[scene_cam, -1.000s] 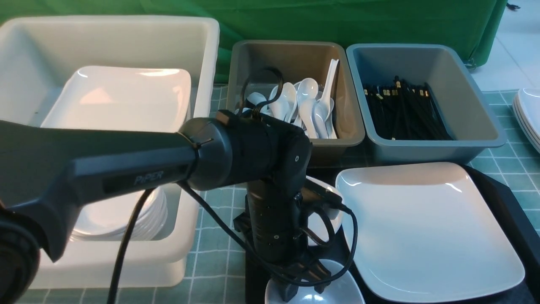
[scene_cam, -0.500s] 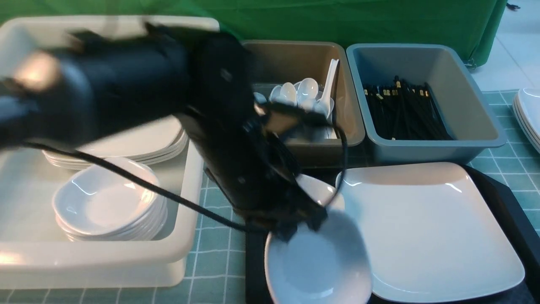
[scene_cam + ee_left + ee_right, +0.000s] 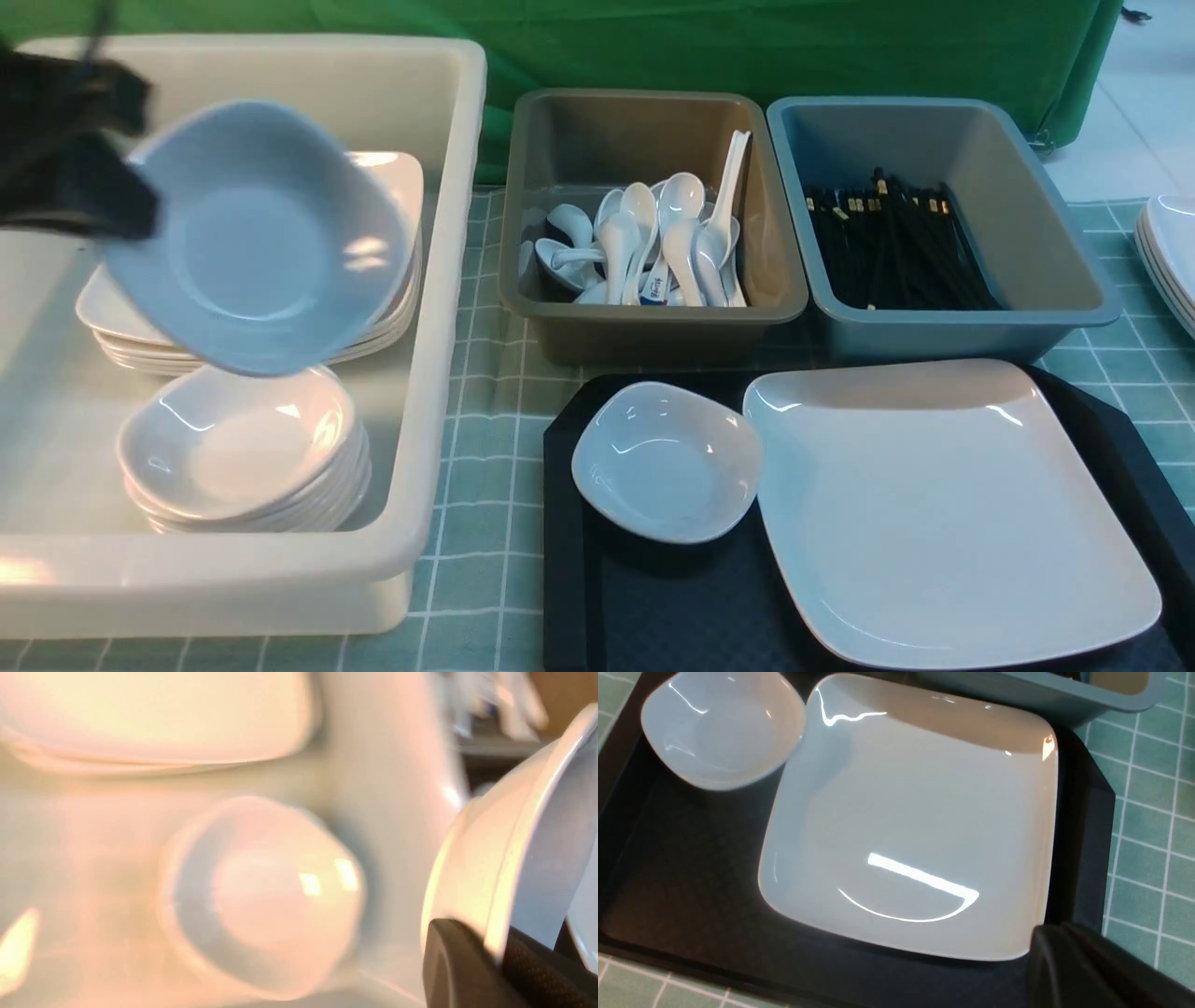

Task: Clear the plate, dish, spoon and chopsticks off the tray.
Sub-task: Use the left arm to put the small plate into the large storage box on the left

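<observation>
My left gripper [image 3: 135, 191] is shut on the rim of a small white dish [image 3: 252, 238], holding it tilted in the air above the white tub [image 3: 448, 280]. In the left wrist view the dish rim [image 3: 514, 858] sits between the black fingers [image 3: 458, 961]. A second small dish [image 3: 665, 462] and the large square plate [image 3: 943, 504] rest on the black tray [image 3: 653, 607]. My right gripper [image 3: 1064, 952] is shut and empty, hovering by the plate's [image 3: 915, 812] corner over the tray [image 3: 691, 882]. No spoon or chopsticks show on the tray.
The white tub holds stacked plates [image 3: 392, 308] and a stack of small dishes [image 3: 243, 453]. A brown tub [image 3: 653, 317] holds several white spoons and a grey-blue tub [image 3: 952, 322] holds black chopsticks. More plates [image 3: 1172, 261] sit at the far right.
My left arm has lifted a small dish from the tray's front and swung it left and up over the white tub. The other dish on the tray has come into view.
</observation>
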Controlling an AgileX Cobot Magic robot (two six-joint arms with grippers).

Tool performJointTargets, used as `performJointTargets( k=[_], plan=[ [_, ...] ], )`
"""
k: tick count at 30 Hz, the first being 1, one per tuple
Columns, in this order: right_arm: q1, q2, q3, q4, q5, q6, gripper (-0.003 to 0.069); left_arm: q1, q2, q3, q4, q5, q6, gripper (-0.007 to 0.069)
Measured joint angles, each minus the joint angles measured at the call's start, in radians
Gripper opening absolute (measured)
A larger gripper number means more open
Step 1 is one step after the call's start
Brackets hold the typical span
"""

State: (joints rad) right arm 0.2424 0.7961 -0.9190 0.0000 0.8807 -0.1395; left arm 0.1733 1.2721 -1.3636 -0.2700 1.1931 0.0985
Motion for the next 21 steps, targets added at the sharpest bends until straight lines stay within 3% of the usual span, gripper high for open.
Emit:
performJointTargets(
  k=[4,10,16,21],
  plan=[
    [0.000,0.000,0.000,0.000,-0.012,0.000,0.0019,0.141,0.016,0.129,-0.013,-0.062,0.029,0.0020],
    [0.000,0.000,0.000,0.000,-0.031,0.000,0.0019,0.159,0.087,0.296,-0.109,-0.212,0.092,0.0020],
    [0.000,0.000,0.000,0.000,-0.036,0.000,0.0019,0.159,0.179,0.326,-0.127,-0.248,0.167,0.0026],
    [0.000,0.000,0.000,0.000,-0.036,0.000,0.0019,0.159,0.216,0.325,-0.127,-0.261,0.222,0.0164]
  ],
)
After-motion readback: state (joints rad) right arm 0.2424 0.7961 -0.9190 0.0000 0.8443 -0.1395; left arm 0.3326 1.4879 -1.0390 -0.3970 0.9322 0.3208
